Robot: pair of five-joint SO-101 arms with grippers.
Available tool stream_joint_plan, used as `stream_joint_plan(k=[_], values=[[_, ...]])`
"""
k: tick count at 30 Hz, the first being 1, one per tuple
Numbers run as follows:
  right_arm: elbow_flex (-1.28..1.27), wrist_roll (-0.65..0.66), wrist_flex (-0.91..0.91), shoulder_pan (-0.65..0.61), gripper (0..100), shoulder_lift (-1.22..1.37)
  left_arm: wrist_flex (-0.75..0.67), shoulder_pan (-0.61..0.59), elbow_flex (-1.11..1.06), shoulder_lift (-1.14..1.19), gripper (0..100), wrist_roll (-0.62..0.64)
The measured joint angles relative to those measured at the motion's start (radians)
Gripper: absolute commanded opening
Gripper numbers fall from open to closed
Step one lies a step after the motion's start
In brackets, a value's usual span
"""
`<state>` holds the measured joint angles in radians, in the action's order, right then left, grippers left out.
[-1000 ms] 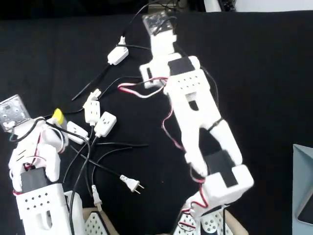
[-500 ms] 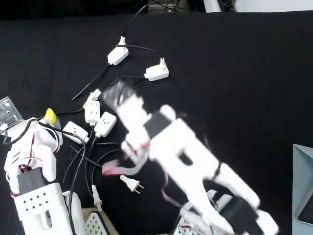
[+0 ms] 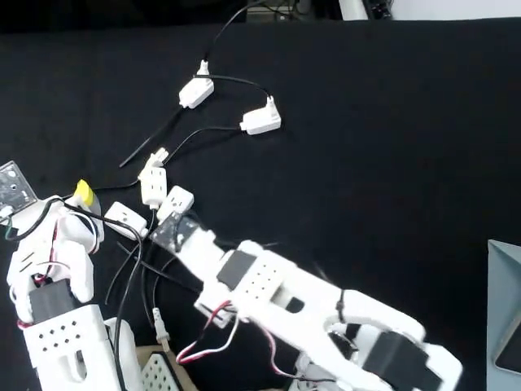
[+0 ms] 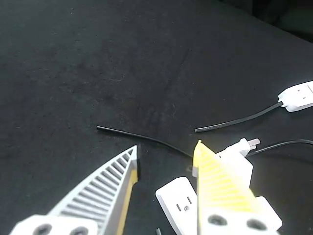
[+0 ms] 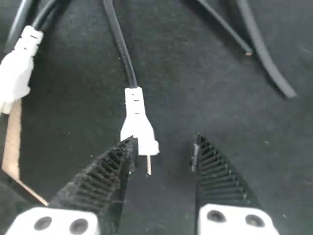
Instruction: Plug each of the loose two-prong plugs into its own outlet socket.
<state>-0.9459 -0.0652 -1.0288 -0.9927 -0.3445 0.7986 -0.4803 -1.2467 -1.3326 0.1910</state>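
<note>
Right wrist view, centre: right tool point(image 5: 165, 143) spread, plug point(image 5: 138, 128) just beside one jaw; likely light, rigid; grip body, not prongs.

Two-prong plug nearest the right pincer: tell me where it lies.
In the right wrist view the white two-prong plug lies on the black tabletop at the mouth of the open right pincer, close by one finger, prongs toward the camera.

no text, label, number or sign can be read anywhere. the outlet socket point(image 4: 177, 201) shows only plain slots with no legible marking, and the two-prong plug point(image 5: 139, 128) bears no readable print.
</note>
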Motion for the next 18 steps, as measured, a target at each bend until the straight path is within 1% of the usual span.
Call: stream_joint_plan(k=[3, 8, 18], values=[[0.014, -0.008, 0.031, -0.018, 17.8, 0.074, 0.0, 0.0, 0.0, 0.0, 19, 0.0], [0.071, -0.026, 0.032, -0.026, 17.7, 0.17, 0.0, 0.0, 0.0, 0.0, 19, 0.0], [0.094, -0.028, 0.043, -0.028, 17.6, 0.219, 0.0, 0.0, 0.0, 0.0, 19, 0.0]])
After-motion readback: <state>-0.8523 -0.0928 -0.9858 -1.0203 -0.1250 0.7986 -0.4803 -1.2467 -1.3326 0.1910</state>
